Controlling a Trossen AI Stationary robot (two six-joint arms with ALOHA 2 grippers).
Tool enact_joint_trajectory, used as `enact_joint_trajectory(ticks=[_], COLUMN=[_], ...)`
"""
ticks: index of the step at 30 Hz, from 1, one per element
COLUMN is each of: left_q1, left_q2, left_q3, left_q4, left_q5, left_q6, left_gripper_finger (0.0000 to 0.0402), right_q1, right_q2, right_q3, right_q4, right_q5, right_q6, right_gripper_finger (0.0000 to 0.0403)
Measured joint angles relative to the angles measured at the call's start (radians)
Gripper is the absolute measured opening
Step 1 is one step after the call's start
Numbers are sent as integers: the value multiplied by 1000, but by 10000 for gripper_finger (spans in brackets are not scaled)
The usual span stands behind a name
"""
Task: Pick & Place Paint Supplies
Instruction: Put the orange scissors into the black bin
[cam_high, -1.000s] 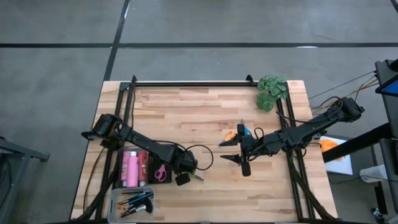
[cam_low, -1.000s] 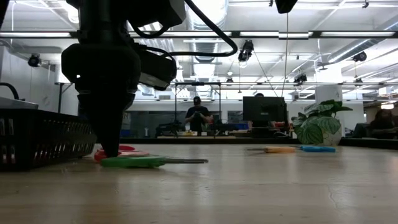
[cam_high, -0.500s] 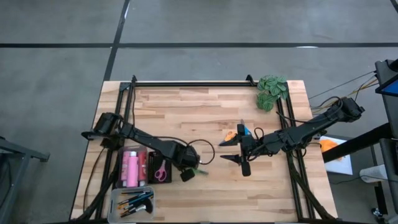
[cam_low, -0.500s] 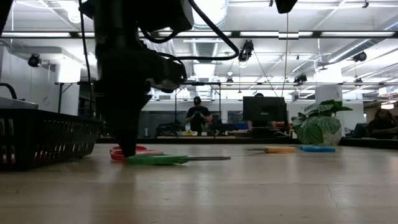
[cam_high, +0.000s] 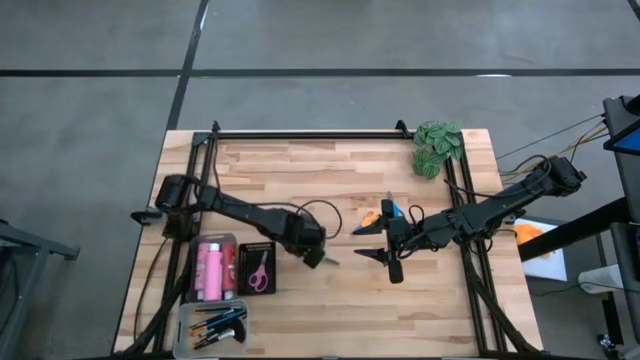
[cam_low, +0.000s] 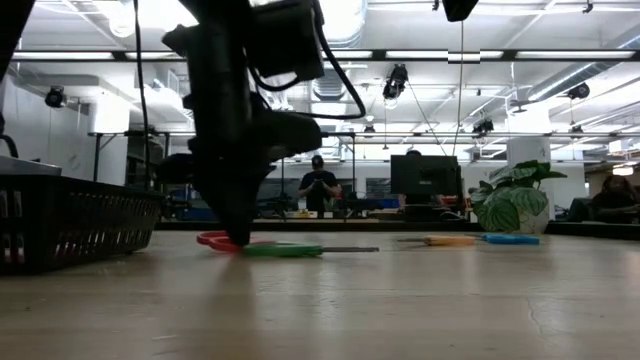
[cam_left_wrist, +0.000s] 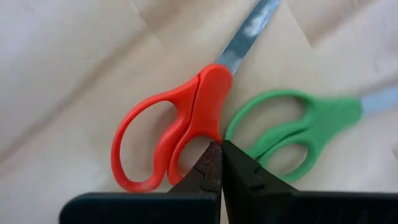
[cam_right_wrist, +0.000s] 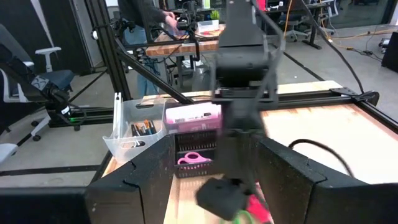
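Left hand (cam_left_wrist: 221, 163), closed and empty, tips pressed between red scissors (cam_left_wrist: 180, 121) and green scissors (cam_left_wrist: 292, 134) at frame centre on the table (cam_high: 330, 300); better to open and straddle one handle. Right hand (cam_high: 385, 240), open, waits right-centre.

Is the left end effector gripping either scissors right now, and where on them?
No. The left end effector is shut and empty, tips down between the red scissors and green scissors.

Glossy plastic handles on the red scissors (cam_left_wrist: 171, 140) and green scissors (cam_left_wrist: 292, 134), blades of dull metal, resting on the desk (cam_high: 330, 170) of pale, smooth wooden strips.
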Motion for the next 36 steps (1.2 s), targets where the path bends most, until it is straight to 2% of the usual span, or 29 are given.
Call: enact_joint_trajectory(ticks=[10,24,36], left_q1=[88,95,95], left_q2=[0,0,3], left_q3=[0,0,-1], left_q4=[4,16,18], left_q5=[-21,-20,-1], left_q6=[-81,-57,-38], left_gripper_finger=[2,7,76], right_q1=[0,0,0], right_q2=[0,0,0], right_q3=[0,0,0], right_q4=[0,0,0], right_q5=[0,0,0], right_q6=[0,0,0], right_gripper_finger=[209,209,209])
